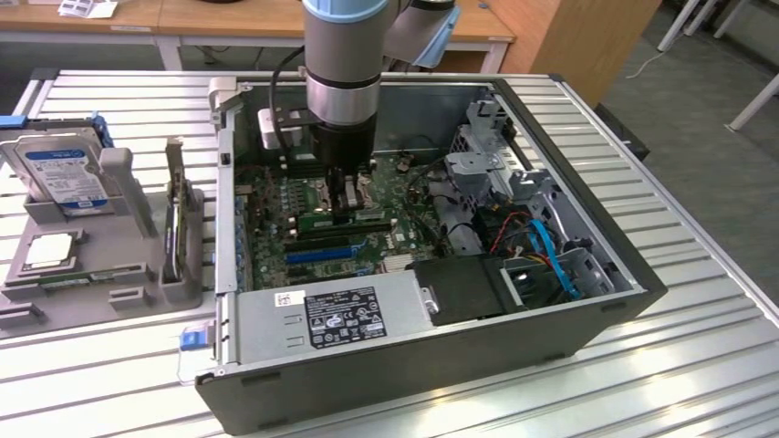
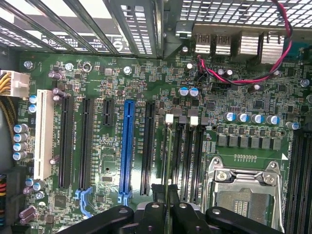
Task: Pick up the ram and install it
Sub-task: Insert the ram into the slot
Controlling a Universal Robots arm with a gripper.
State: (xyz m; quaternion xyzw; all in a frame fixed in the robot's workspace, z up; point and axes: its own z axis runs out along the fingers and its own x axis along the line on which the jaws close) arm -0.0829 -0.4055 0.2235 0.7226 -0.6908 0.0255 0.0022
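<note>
The ram (image 2: 167,161) is a thin green stick, seen edge-on in the wrist view. It runs from between my fingertips along one of the black memory slots (image 2: 181,151), the one with a white latch (image 2: 169,118) at its far end. My gripper (image 2: 166,210) is shut on the ram. In the exterior view the gripper (image 1: 350,203) reaches down into the open computer case (image 1: 572,137), and the ram (image 1: 365,218) sits low against the motherboard (image 1: 408,182). I cannot tell whether it is pressed fully into the slot.
A blue expansion slot (image 2: 127,146) and black slots lie beside the memory slots, and the CPU socket (image 2: 243,190) is on the other side. A red-black cable (image 2: 243,80) loops near the rear ports. The power supply (image 1: 328,315), blue cables (image 1: 554,260) and drive cage (image 1: 487,164) crowd the case. A blue-labelled hard drive (image 1: 61,173) stands outside.
</note>
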